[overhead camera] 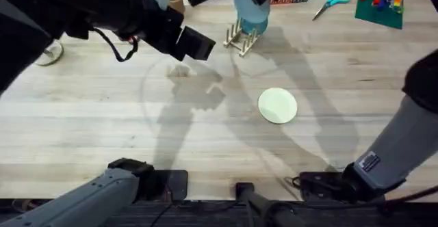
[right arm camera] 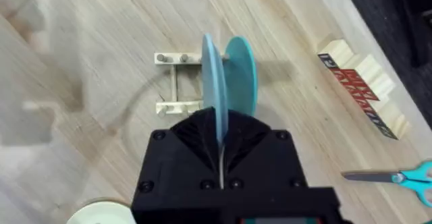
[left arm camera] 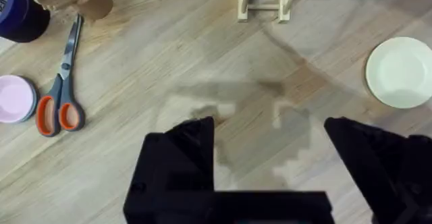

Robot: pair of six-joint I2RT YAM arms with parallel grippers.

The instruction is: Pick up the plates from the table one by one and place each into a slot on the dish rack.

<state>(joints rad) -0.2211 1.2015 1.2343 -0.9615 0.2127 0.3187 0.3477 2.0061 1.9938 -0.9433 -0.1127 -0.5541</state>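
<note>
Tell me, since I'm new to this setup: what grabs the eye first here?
The right gripper holds a light blue plate on edge over the dish rack at the table's far side, beside a darker teal plate standing there. The cream plate lies flat mid-table, while the left gripper hovers open.

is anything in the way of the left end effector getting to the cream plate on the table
Nothing visible. The left end effector hangs open over bare table, and the cream plate lies flat off to one side with only wood between them. The scissors lie on the opposite side.
</note>
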